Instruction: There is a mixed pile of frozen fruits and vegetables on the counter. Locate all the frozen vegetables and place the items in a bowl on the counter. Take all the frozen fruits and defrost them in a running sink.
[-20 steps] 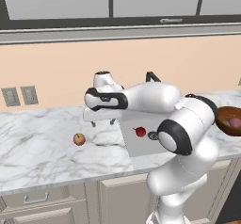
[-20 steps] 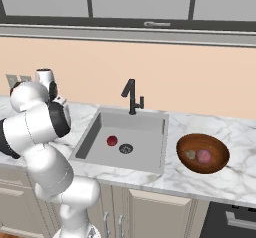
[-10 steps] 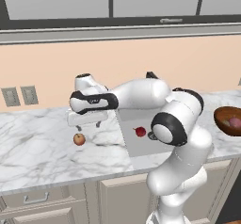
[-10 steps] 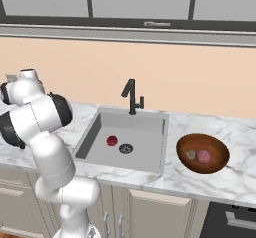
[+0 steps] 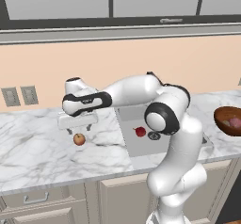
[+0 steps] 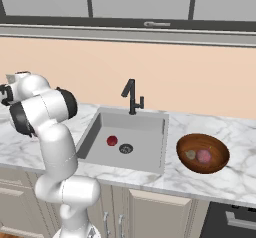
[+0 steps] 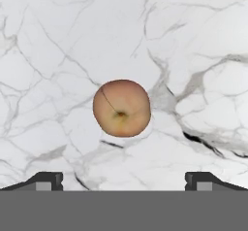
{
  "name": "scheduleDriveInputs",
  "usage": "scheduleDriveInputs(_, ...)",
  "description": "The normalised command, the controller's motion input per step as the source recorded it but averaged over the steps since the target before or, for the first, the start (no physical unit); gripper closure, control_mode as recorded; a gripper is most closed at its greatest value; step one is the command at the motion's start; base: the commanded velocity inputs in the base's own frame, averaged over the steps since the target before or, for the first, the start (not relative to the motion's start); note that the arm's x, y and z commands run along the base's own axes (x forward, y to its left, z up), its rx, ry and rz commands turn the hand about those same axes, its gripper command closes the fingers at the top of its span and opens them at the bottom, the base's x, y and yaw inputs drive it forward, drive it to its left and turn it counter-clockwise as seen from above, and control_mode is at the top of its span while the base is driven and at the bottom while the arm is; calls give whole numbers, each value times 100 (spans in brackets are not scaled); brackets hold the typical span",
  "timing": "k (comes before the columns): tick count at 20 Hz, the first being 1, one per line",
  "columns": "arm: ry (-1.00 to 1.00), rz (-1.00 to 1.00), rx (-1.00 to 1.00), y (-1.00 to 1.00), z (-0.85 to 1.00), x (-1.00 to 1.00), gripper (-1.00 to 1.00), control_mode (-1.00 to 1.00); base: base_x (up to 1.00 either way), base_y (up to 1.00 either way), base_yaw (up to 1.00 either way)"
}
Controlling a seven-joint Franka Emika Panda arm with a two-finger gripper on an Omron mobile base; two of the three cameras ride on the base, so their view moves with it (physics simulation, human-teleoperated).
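Observation:
An orange-yellow apple-like fruit (image 5: 79, 139) (image 7: 121, 107) lies on the white marble counter (image 5: 37, 152), left of the sink (image 5: 141, 145). My gripper (image 5: 78, 129) (image 7: 124, 181) hangs open just above it, fingers pointing down, with nothing between them. The apple shows between and ahead of the two fingertips (image 7: 48, 180). A dark red fruit (image 5: 140, 132) (image 6: 112, 140) lies in the sink (image 6: 145, 127) beside the drain (image 6: 125, 148). In the brown bowl (image 6: 217, 162) (image 5: 221, 119) on the right sit the pinkish-purple vegetable (image 6: 203, 155) (image 5: 234, 122) and a small olive-brown fruit (image 6: 190, 155).
A black faucet (image 6: 132, 97) stands behind the basin. Two wall outlets (image 5: 20, 96) sit on the backsplash to the far left. My arm reaches from the base across the sink's left edge. Marble stretches left and in front of the apple.
The arm has swung left from near the sink's edge to above the apple. The gripper stayed open. No fruit moved.

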Motion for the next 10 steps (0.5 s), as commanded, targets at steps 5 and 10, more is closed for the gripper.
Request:
scheduleDriveInputs(5, 3, 0, 0, 15, -23, 22, -100, -100, 0, 0, 0)
scheduleDriveInputs(10, 2, 0, 0, -4, -22, 23, -100, -100, 0, 0, 0)
